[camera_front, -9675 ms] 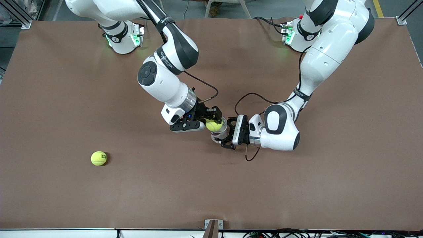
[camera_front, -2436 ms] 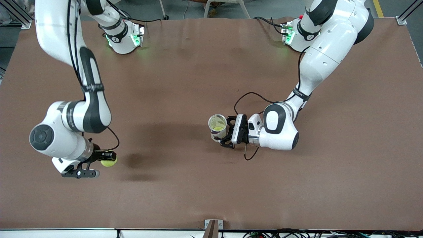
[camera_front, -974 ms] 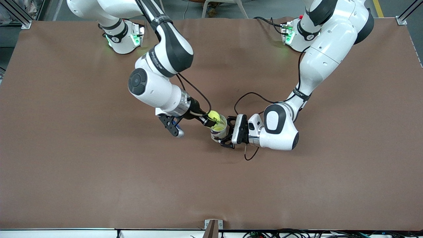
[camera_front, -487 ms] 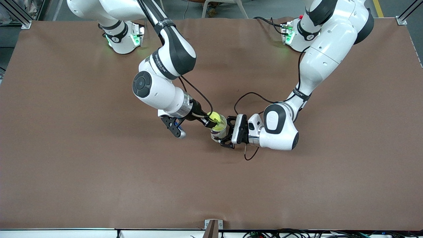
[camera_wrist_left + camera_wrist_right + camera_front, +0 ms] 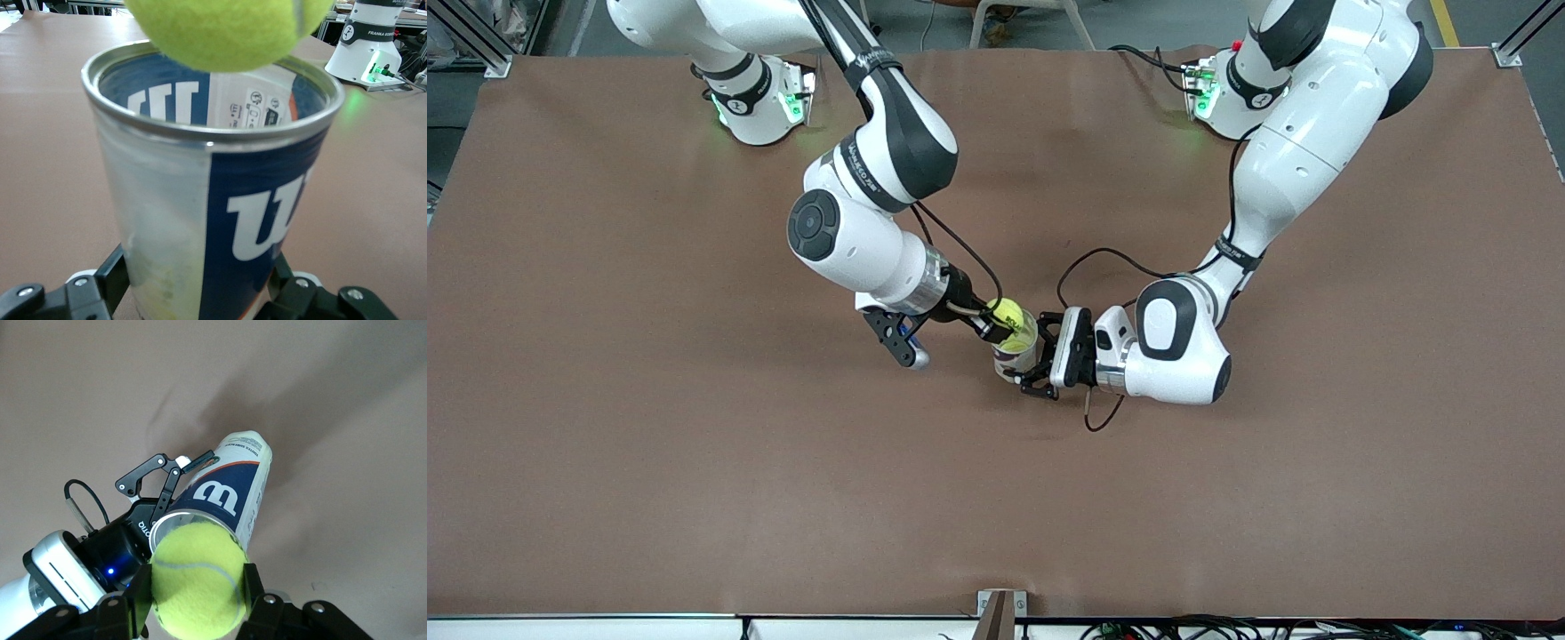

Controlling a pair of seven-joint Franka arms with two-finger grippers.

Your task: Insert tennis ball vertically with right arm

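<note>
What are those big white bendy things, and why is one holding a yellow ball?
They are two robot arms on a brown table. One picture looks down from high up; the other two come from small cameras on the arms' wrists. The left pincer grips a ball can and holds it up above the table. The right pincer is shut on a tennis ball right over the can's open top, ready to drop it in. Something yellow already sits inside the can.

I see my right gripper [image 5: 197, 587] clamping the tennis ball [image 5: 197, 580] at the can's [image 5: 230, 497] open mouth; the left gripper [image 5: 163, 487] holds the can.
</note>
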